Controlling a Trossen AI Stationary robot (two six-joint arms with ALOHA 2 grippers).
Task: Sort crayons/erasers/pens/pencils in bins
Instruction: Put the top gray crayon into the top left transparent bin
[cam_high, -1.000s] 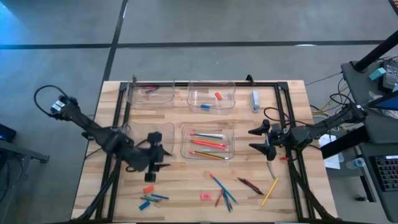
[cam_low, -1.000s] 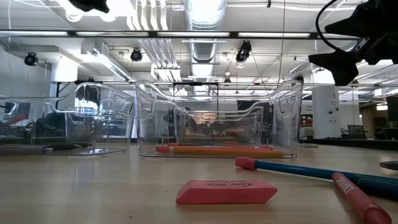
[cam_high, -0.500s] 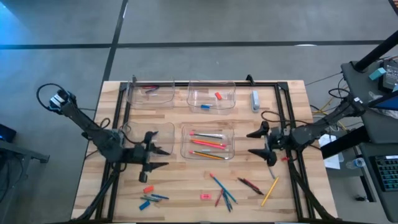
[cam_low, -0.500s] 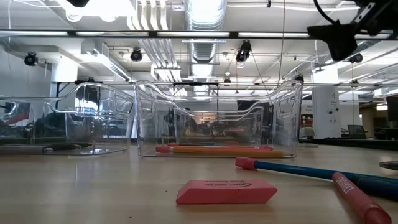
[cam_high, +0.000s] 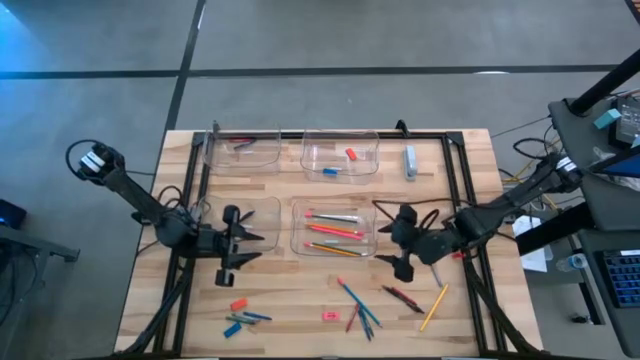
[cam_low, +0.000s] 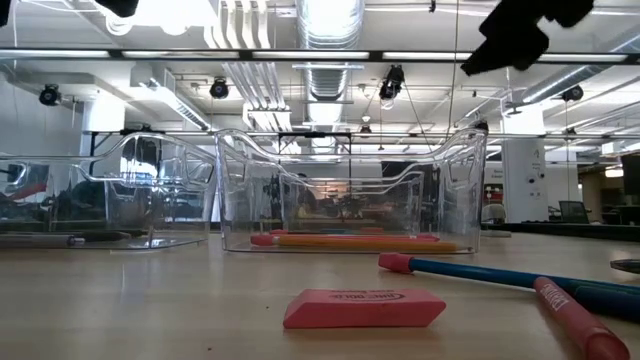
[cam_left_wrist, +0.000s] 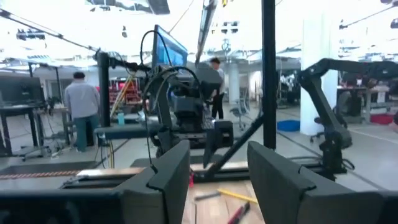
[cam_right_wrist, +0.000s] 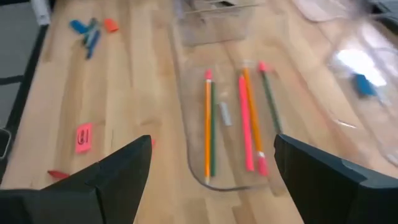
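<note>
Four clear bins are seen on the wooden counter (cam_high: 300, 300) from above. Two are set along the far edge: one near the far left corner (cam_high: 243, 150) with dark pens lying in it, and one at the middle (cam_high: 340, 153) in which a red eraser (cam_high: 351, 154) and a small blue piece are held. Two more are placed at the centre of the counter: a bin (cam_high: 262, 222) with dark pens in it on the left, and a bin (cam_high: 334, 229) in which orange, pink and green pencils (cam_high: 334, 231) are laid side by side.

The left gripper (cam_high: 243, 250) is held over the left side of the counter, beside the centre left bin, with its fingers part open and nothing between them. The right gripper (cam_high: 389, 236) is held just beside the right wall of the pencil bin, its fingers spread wide and empty.

Unsorted items are scattered along the near edge. An orange-red eraser (cam_high: 238, 304) and blue crayons (cam_high: 243, 320) are found toward the near left corner. A pink eraser (cam_high: 329, 316) is seen at the middle of the near edge, lying flat (cam_low: 364, 308) in the low view. Blue and red sticks (cam_high: 357, 305), a dark pen (cam_high: 403, 297) and a yellow pencil (cam_high: 433, 307) are spread to its right. A pale oblong item (cam_high: 410, 161) rests near the far right corner.
</note>
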